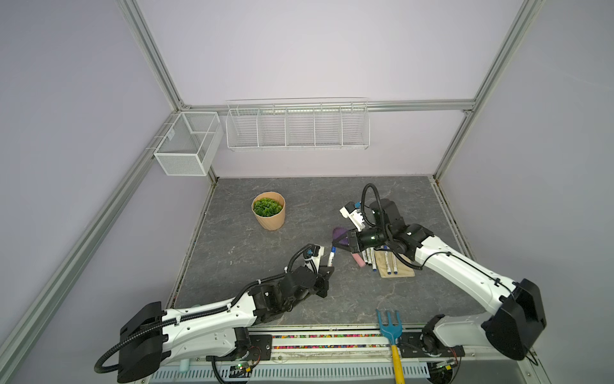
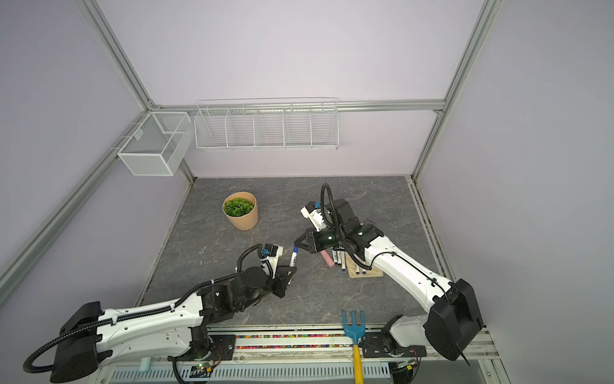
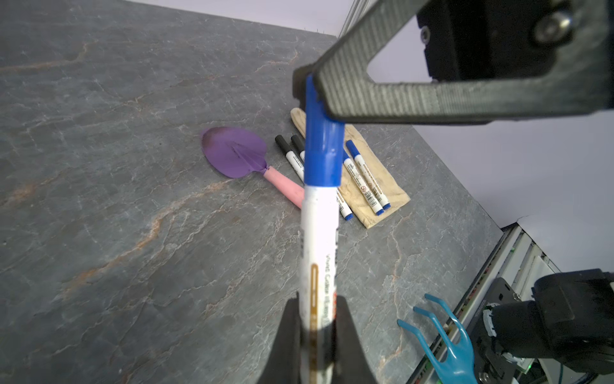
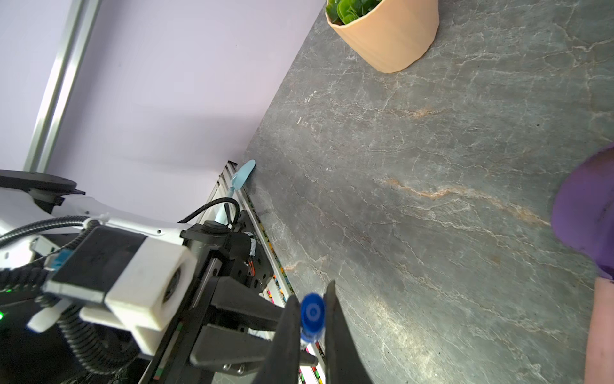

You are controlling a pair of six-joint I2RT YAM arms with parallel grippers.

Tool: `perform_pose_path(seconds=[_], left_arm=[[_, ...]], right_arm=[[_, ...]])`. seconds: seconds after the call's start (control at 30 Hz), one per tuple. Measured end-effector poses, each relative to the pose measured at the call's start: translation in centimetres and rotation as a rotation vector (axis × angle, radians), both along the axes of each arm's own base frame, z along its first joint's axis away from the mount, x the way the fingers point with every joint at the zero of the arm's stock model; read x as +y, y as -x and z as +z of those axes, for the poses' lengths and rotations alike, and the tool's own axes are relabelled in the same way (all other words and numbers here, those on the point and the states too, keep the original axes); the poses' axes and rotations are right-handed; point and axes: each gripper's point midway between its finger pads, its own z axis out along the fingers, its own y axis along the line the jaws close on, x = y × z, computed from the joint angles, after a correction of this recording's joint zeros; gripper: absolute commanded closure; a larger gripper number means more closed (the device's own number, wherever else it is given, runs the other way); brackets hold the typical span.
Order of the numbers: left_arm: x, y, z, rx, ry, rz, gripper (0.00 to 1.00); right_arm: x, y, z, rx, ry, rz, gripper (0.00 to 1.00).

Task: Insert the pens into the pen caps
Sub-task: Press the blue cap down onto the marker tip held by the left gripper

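Note:
My left gripper (image 3: 317, 306) is shut on the lower barrel of a white pen (image 3: 319, 239) that stands upright above the table, seen in both top views (image 1: 331, 258) (image 2: 293, 258). A blue pen cap (image 3: 324, 146) sits over the pen's upper end, down to the white barrel. My right gripper (image 4: 312, 316) is shut on the tip of that cap (image 4: 312, 314), reaching in from the right (image 1: 334, 247). Several other pens (image 3: 365, 179) lie side by side with blue or black caps on, partly hidden under my right arm in a top view (image 1: 375, 261).
The lying pens rest on and beside a beige cloth (image 3: 392, 199), next to a purple trowel with a pink handle (image 3: 236, 153). A blue hand rake (image 1: 389, 324) lies at the front edge. A potted plant (image 1: 269, 211) stands at the back left. Wire baskets (image 1: 297, 124) hang on the wall.

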Motion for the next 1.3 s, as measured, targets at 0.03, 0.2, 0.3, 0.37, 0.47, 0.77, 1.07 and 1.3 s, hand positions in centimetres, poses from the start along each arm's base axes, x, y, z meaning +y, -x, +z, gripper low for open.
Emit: perform_pose_path(seconds=[0.03,0.2,0.3,0.37,0.47,0.77,1.07,1.3], left_arm=[[-0.1,0.0,0.1,-0.006,-0.001,-0.004,1.00],[-0.5,0.2,-0.5,-0.013,-0.030,-0.030,1.00],[-0.8,0.3,-1.0,-0.012,-0.052,-0.049,1.00],[-1.0,0.5,-1.3,-0.013,-0.068,-0.061,1.00],[-1.1,0.7,-1.7,-0.008,-0.092,-0.079,1.00],[-1.1,1.2,-2.8,-0.006,-0.173,-0.132,1.00],[-0.8,1.4,-3.4,-0.007,-0.209,-0.147,1.00],[-1.1,1.8,-3.4,-0.005,-0.208,-0.176,1.00]], right_arm=[[-0.1,0.1,0.1,0.007,-0.007,0.005,0.93],[-0.7,0.6,-0.3,0.035,-0.005,0.028,0.93],[-1.1,0.8,-0.8,0.047,0.011,0.038,0.93],[-1.3,1.0,-1.1,0.054,0.025,0.042,0.93],[-1.6,1.4,-1.6,0.068,0.045,0.049,0.93],[-2.2,2.0,-2.9,0.116,0.087,0.056,0.93],[-2.0,2.3,-3.9,0.203,0.080,0.066,0.93],[-2.5,2.7,-4.2,0.286,0.042,0.063,0.93]])
